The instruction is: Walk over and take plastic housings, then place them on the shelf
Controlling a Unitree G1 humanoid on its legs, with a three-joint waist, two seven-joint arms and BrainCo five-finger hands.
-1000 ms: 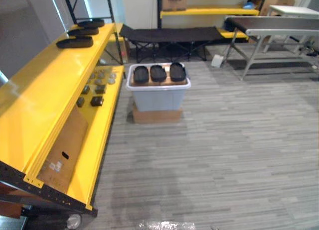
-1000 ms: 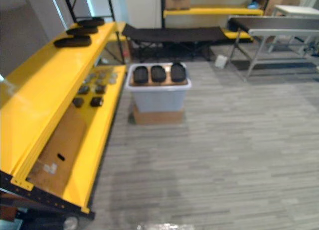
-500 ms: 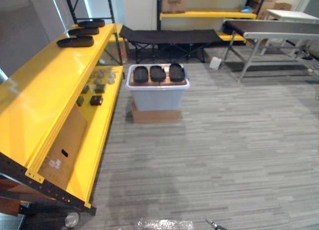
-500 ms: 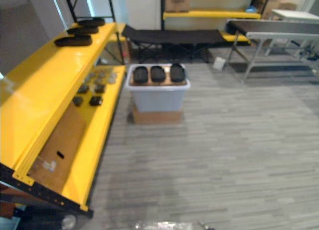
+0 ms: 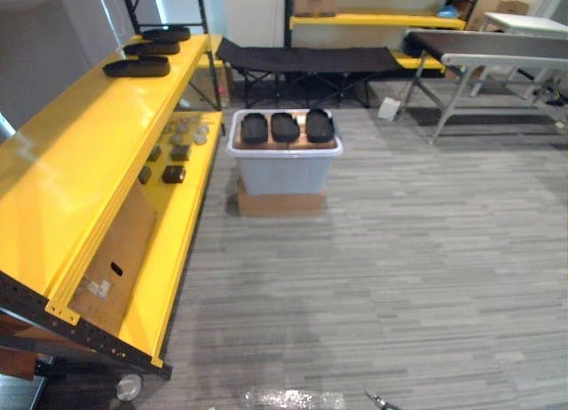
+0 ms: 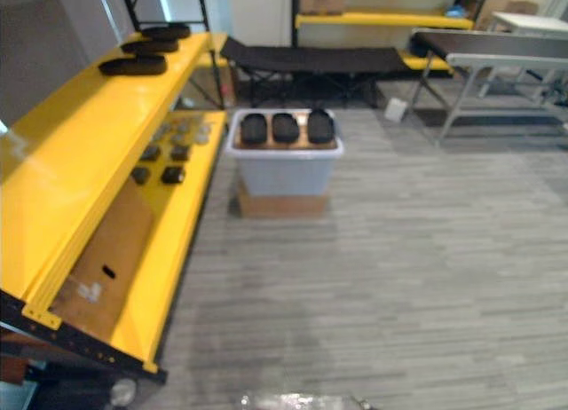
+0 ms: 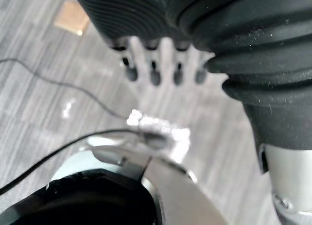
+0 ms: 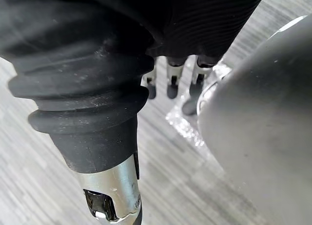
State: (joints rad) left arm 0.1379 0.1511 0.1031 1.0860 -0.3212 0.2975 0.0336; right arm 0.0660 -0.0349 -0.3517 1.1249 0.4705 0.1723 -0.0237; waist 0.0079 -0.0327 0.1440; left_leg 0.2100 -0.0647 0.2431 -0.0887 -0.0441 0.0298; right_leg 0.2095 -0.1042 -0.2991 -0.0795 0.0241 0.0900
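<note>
Three plastic housings [image 5: 284, 127] are noted atop a grey bin [image 5: 284, 175]; they are judged light, rigid and smooth, best taken across the narrow sides. Left hand [image 7: 155, 71] and right hand [image 8: 171, 84] are held straight-fingered, empty.

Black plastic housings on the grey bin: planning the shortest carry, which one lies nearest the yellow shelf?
The leftmost black oval housing on the grey plastic bin; both others sit farther from the yellow shelf.

Glossy yellow metal shelf [image 5: 80, 153], matt black plastic housings [image 5: 285, 127], translucent plastic bin [image 5: 284, 172]
</note>
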